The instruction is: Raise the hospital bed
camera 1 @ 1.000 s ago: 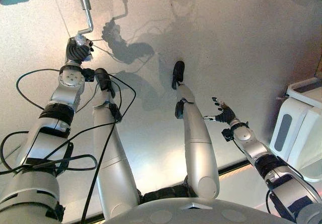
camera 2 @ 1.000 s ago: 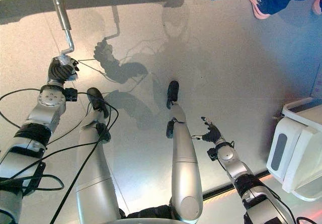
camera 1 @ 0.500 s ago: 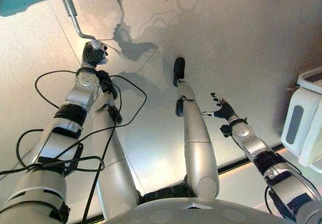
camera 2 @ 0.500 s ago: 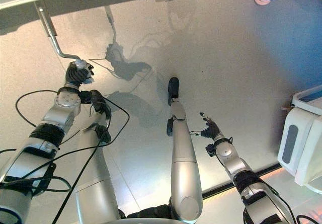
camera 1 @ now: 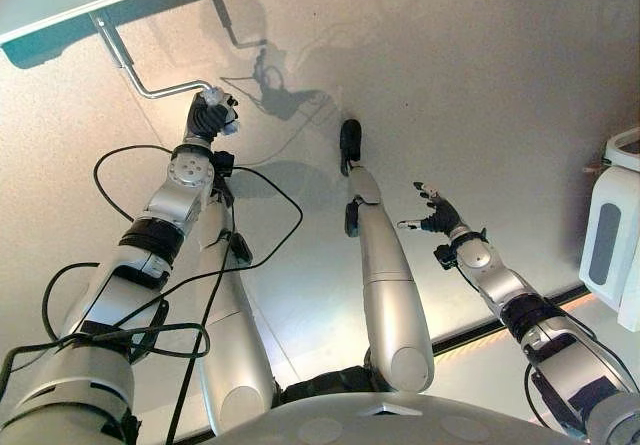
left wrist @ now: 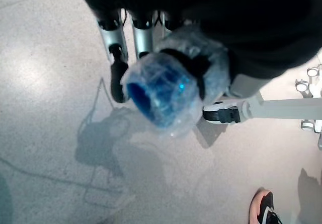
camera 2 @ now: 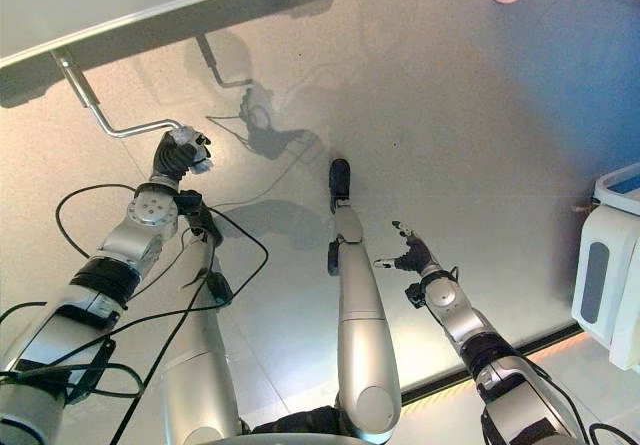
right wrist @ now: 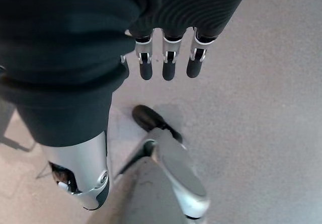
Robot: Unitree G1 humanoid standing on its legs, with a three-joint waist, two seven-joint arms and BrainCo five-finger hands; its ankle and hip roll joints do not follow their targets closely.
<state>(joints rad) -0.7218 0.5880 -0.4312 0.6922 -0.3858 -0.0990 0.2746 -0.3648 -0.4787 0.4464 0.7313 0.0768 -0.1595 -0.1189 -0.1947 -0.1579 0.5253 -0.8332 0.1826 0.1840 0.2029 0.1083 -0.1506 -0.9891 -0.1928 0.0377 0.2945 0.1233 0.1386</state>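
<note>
Fingers (left wrist: 116,58) of the robot's left hand (camera 2: 178,152) curl around the plastic-wrapped blue grip (left wrist: 157,90) of the crank handle (camera 2: 120,125), the hold that turning a crank requires. The bent steel rod runs from the hand toward ten o'clock, up under the edge of the hospital bed (camera 2: 130,0) across the top of the head views. At four o'clock, the right hand (camera 2: 410,258) hangs over the floor (camera 2: 480,135), fingers loosely spread and holding nothing.

crank (camera 2: 120,127): bare shiny metal | grip (left wrist: 161,90): blue, clear crinkled plastic wrap | floor (camera 2: 480,145): smooth, speckled
</note>
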